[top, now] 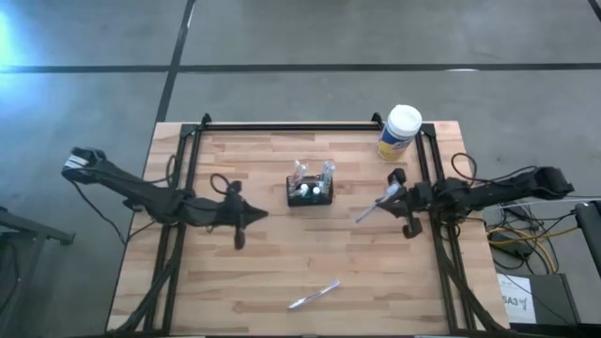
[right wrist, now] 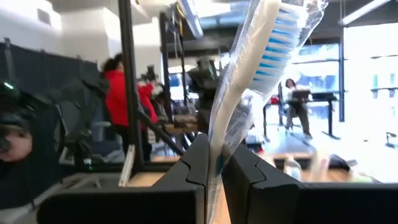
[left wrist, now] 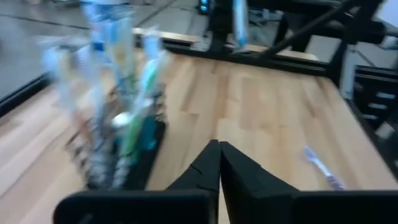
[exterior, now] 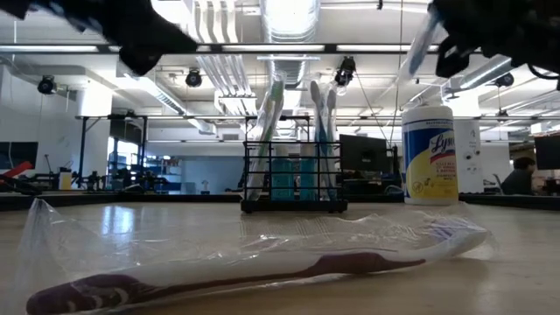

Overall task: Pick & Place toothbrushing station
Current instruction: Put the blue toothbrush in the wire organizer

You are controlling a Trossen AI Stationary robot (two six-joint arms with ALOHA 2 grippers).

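Caddy position: we see the toothbrushing station standing upright near the middle of the table, between the two arms, with several brushes already standing in it.
Right claw: the right gripper is pinched shut on a wrapped toothbrush, blue and white bristles up, held above the table just beside the caddy's right side.
Left claw: the left gripper has its fingers pressed together on nothing, near the caddy's left side.
Spare brush: we see another wrapped toothbrush lying flat near the front edge, well apart from the caddy.
Canister: a wipes canister stands at the far right corner, not part of the job.
How the brush handles: we judge it light and stiff, but its clear wrapper looks slick and crinkly, so it may slip or twist in the pinch.
How the caddy handles: we judge it light wire mesh, easy to nudge or tip if a brush snags a slat.
Where to hold: we would grip the handle high, as now, leaving the lower end free to thread into an open slot.
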